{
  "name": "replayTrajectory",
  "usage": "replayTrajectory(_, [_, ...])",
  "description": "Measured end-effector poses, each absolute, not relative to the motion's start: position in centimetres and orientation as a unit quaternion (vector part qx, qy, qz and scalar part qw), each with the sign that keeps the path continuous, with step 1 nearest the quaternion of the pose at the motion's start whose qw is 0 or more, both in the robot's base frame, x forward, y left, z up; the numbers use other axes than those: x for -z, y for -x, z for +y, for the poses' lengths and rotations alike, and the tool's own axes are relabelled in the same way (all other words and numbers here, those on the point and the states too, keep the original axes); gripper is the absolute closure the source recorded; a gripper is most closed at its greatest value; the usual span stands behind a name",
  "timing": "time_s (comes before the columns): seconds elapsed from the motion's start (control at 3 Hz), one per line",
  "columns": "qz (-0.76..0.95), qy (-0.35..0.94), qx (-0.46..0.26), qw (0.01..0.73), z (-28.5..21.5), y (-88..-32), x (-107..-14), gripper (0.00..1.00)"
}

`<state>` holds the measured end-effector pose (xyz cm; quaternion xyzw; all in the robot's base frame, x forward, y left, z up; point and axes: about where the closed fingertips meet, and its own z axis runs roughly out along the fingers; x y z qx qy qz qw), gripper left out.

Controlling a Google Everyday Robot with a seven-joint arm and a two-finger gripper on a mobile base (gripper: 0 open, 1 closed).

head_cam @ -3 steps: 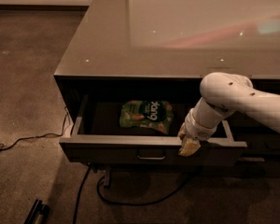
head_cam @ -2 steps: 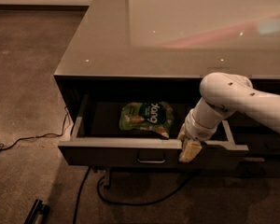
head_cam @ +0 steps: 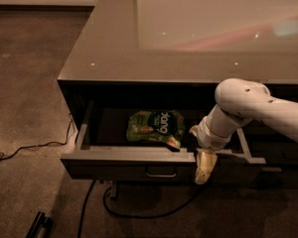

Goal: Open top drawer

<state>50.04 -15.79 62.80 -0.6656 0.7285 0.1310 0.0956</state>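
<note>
The table [head_cam: 114, 58] is showing a smooth, glossy top that is catching reflections. The top drawer [head_cam: 114, 166] is looking matt and dark. A shiny, crinkled green bag [head_cam: 154, 128] is lying inside. The gripper [head_cam: 204, 170], of pale smooth plastic, is hanging at the drawer's front edge. The concrete floor is looking hard and mottled.

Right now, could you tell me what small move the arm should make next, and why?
Probably lift the tool clear of the top drawer: it hangs over the front edge, right of the handle, and the drawer already stands well out, showing a green snack bag.
</note>
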Motion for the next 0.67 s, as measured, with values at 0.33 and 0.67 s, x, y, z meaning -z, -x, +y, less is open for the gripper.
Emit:
replayTrajectory(0.33, [0.723, 0.666, -0.130, 0.128, -16.1, -51.2, -64.4, 0.00])
replayTrajectory(0.67, [0.716, 0.672, -0.109, 0.154, -16.2, -52.2, -66.8, 0.00])
